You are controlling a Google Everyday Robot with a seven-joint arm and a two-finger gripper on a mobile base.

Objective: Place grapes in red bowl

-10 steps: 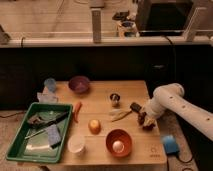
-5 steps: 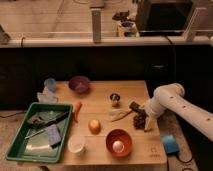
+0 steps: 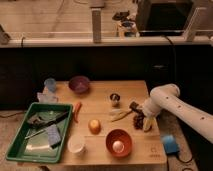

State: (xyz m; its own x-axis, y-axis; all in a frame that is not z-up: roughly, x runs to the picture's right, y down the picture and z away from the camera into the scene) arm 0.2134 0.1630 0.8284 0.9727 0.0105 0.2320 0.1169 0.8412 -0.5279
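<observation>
My gripper (image 3: 143, 122) sits at the surface's (image 3: 97, 107) right edge, against the grapes (image 3: 137, 121); spread or clamped, I can't tell. Pickup step, I reckon: next needs a sure hold, then a lift to the red bowl (image 3: 109, 140).

The counter (image 3: 100, 102) was pale tan wood. The grapes (image 3: 138, 121) were dark reddish-purple. The red bowl (image 3: 109, 139) was orange-red with a darker inside, and it held a pale, cream-coloured round thing (image 3: 118, 146). At the counter's right side, just beside the grapes, the hand (image 3: 146, 123) looked cream under the white arm (image 3: 175, 104). The tray (image 3: 17, 146) was green, the other bowl (image 3: 79, 84) dull purple, the carrot (image 3: 77, 111) orange, the cup (image 3: 76, 145) white and the block (image 3: 169, 143) blue.
</observation>
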